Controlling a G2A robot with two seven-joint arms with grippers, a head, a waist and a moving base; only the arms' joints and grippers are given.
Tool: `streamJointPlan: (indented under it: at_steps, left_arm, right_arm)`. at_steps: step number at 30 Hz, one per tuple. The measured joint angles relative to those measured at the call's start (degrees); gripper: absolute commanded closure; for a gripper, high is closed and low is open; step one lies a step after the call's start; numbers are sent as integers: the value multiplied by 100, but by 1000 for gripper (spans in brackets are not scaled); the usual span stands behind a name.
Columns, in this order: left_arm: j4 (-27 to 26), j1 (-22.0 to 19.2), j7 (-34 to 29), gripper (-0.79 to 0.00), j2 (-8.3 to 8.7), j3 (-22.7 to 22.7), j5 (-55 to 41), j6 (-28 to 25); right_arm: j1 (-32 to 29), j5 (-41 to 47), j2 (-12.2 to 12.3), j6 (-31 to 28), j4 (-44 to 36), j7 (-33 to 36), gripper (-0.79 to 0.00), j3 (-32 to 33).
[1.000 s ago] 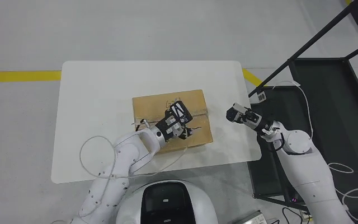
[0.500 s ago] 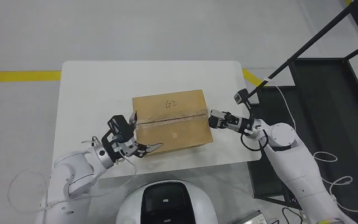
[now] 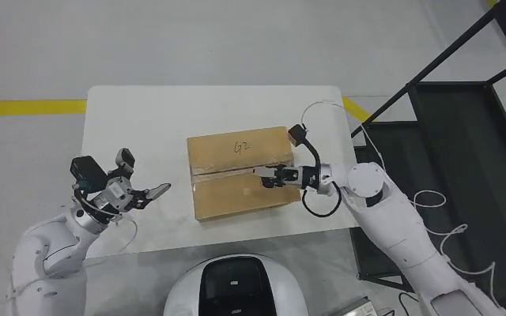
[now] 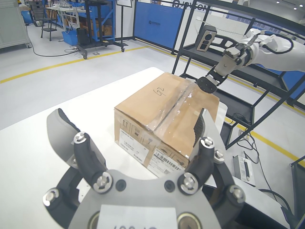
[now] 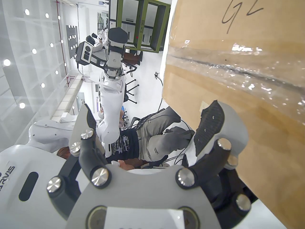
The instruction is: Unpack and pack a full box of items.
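Note:
A closed cardboard box [image 3: 241,174] sealed with clear tape along its middle seam stands at the centre of the white table [image 3: 142,126]. My right gripper [image 3: 265,174] is over the box top beside the tape seam, open and holding nothing. In the right wrist view one fingertip [image 5: 210,122] lies against the box lid [image 5: 238,72] and the right gripper [image 5: 150,122] gapes wide. My left gripper [image 3: 155,192] hangs open above bare table, well to the left of the box. The left wrist view shows the left gripper [image 4: 129,122] facing the box [image 4: 164,110], with the right gripper [image 4: 206,85] at its far edge.
A black metal rack [image 3: 451,118] stands just beyond the table's right edge. A yellow floor line [image 3: 39,106] runs behind the table. Loose cables trail from both arms. Bare table lies on all sides of the box.
My left arm pulled off the box top and swung out to the left over the table. My right arm came in from the right side onto the box top.

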Motion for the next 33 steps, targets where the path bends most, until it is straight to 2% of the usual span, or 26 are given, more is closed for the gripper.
streamJointPlan:
  at_steps: [6, 10, 15, 20, 24, 27, 33]
  left_arm:
    - [291, -280, -492, -785, 133, -18, -195, -270]
    - [298, -438, -1167, -785, 360, 146, -750, -269]
    - [327, -503, -1569, -785, 652, 80, -1536, -268]
    - [447, -470, -1463, -785, 857, -140, -1935, -268]
    - [495, -384, -1325, -785, 979, -356, -2078, -269]
    - [488, -282, -1215, -785, 1056, -471, -2117, -269]
    - [559, -165, -916, -785, 1158, -411, -2090, -269]
  right_arm:
    - [464, 179, -170, 42, 273, -135, -785, -563]
    - [470, 183, -171, 36, 278, -134, -785, -568]
    - [468, 182, -171, 38, 277, -134, -785, -568]
    - [434, 640, -232, 201, 280, -206, -785, -666]
    - [759, 859, -381, 337, 470, -252, -785, -1063]
    - [1108, 907, -555, 306, 769, -364, -785, -1512]
    - [1828, 932, -982, 55, 1553, -669, -785, -2374]
